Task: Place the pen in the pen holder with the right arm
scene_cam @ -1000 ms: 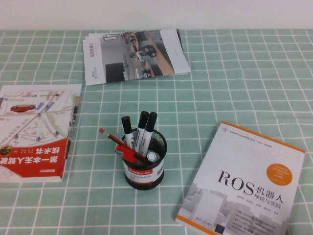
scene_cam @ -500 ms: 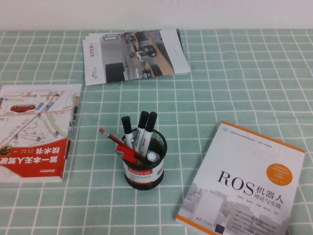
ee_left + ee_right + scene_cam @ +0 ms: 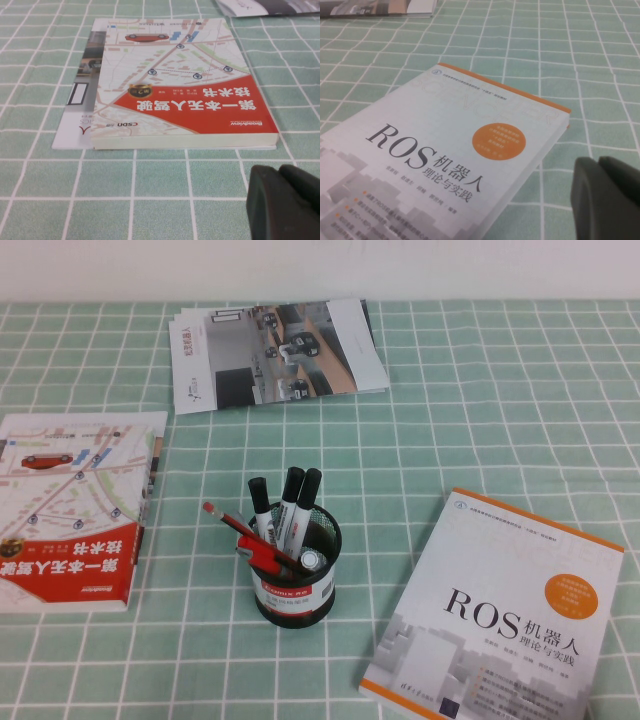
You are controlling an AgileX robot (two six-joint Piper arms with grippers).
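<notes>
The black wire-mesh pen holder with a red-and-white label stands in the middle of the green checked cloth in the high view. The pen stands inside it, only its rounded white-grey butt end showing at the right rim. Three black-capped markers and a thin red pencil also stand in the holder. Neither arm shows in the high view. My right gripper is shut and empty, low over the cloth beside the ROS book. My left gripper is shut and empty, in front of the red book.
A red and white book lies at the left, a white ROS book with orange edges at the right, and a stack of brochures at the back. A white wall runs along the table's far edge.
</notes>
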